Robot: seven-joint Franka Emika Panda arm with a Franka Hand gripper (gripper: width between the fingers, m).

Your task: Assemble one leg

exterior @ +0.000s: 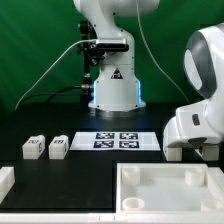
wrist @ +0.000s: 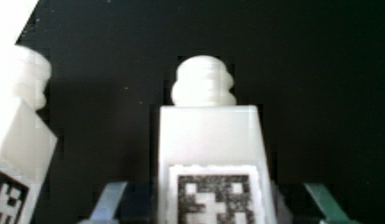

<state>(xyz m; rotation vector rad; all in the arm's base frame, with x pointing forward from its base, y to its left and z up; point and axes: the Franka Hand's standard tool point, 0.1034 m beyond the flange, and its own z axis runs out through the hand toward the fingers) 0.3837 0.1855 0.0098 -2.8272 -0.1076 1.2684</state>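
In the wrist view a white leg (wrist: 210, 140) lies on the black table. Its ribbed rounded tip (wrist: 203, 80) points away and a black-and-white tag (wrist: 215, 195) is on its near face. My gripper (wrist: 219, 205) is closed on the leg. Its two fingers (wrist: 121, 200) grip this leg from either side. A second leg (wrist: 20, 110) lies beside it. In the exterior view my gripper (exterior: 200, 150) is low at the right, behind the white tray (exterior: 128, 172), and the end of the leg between its fingers shows below it.
Two more tagged legs (exterior: 33, 148) (exterior: 58, 148) lie at the exterior view's left. The marker board (exterior: 118, 140) lies in the middle, in front of the robot base (exterior: 115, 90). Another white piece (exterior: 5, 180) sits at the front left edge.
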